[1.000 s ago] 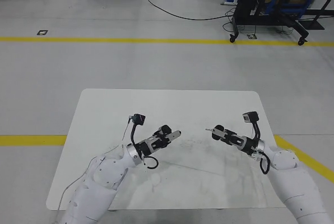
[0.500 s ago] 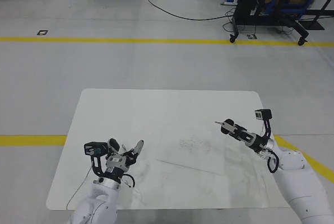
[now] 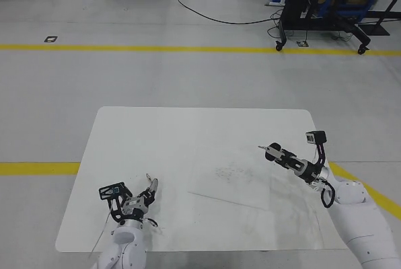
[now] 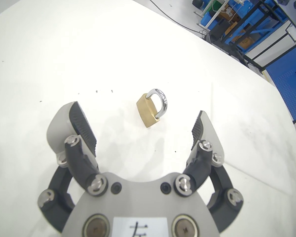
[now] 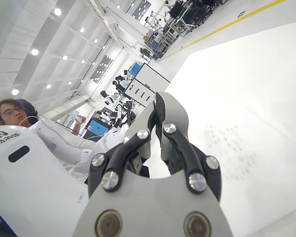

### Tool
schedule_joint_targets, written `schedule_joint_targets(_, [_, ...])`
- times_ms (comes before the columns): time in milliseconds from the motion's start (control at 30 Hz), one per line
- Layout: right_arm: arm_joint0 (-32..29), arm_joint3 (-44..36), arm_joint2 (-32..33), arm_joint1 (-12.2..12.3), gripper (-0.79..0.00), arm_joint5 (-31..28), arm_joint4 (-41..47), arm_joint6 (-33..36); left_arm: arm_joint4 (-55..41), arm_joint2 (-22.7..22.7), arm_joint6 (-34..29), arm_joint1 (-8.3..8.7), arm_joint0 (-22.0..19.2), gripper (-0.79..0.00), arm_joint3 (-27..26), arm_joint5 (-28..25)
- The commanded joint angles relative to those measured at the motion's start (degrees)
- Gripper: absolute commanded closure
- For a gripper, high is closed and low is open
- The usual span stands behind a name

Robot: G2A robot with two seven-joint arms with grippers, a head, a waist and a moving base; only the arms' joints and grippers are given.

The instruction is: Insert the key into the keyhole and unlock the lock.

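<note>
A brass padlock [image 4: 146, 113] with a silver shackle [image 4: 162, 99] lies on the white table [image 4: 64, 38], a short way ahead of my left gripper [image 4: 137, 109]. That gripper is open, its ribbed pads spread wide and apart from the lock. In the top view the left gripper [image 3: 151, 184] hovers near the table's front left corner. My right gripper [image 3: 268, 151] is held over the right side of the table [image 3: 200, 128]. In its wrist view the right gripper [image 5: 156, 99] is shut, pads pressed together, and I cannot tell whether anything is between them.
Faint scuff marks [image 3: 227, 173] mark the tabletop's middle. The table's right edge [image 3: 321, 155] runs close under the right arm. Yellow floor lines [image 3: 187, 48] cross the grey floor, and a dark wheeled stand [image 3: 321, 23] is far behind.
The left arm has pulled back from the table's middle to the front left corner. The right arm drew back to the right and has since kept still.
</note>
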Motion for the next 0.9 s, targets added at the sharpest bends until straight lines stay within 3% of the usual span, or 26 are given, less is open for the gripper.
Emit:
schedule_joint_targets(0, [0.0,0.0,0.0,0.0,0.0,0.0,0.0,0.0,1.72,0.96,-1.72,-0.16,-1.9,-0.68,0.23,1.16])
schedule_joint_targets(233, [0.0,0.0,0.0,0.0,0.0,0.0,0.0,0.0,6.32,1.75,-8.68,-0.38,-5.39,-0.588,0.64,3.97])
schedule_joint_targets(367, [0.0,0.0,0.0,0.0,0.0,0.0,0.0,0.0,6.92,1.79,-11.39,-0.48,-6.6,-0.56,1.17,3.8])
schedule_joint_targets(500, [0.0,0.0,0.0,0.0,0.0,0.0,0.0,0.0,7.93,2.54,-14.1,-0.64,-8.03,-0.483,2.09,3.45])
schedule_joint_targets(533, [0.0,0.0,0.0,0.0,0.0,0.0,0.0,0.0,8.16,2.69,-14.35,-0.7,-8.32,-0.391,2.28,3.57])
schedule_joint_targets(667, [0.0,0.0,0.0,0.0,0.0,0.0,0.0,0.0,8.7,2.96,-15.01,-0.94,-8.79,-0.24,2.56,4.64])
schedule_joint_targets(767, [0.0,0.0,0.0,0.0,0.0,0.0,0.0,0.0,9.37,3.01,-15.87,-1.07,-8.66,-0.083,2.64,5.64])
schedule_joint_targets(867, [0.0,0.0,0.0,0.0,0.0,0.0,0.0,0.0,9.7,3.16,-16.3,-1.18,-8.61,-0.031,2.68,5.86])
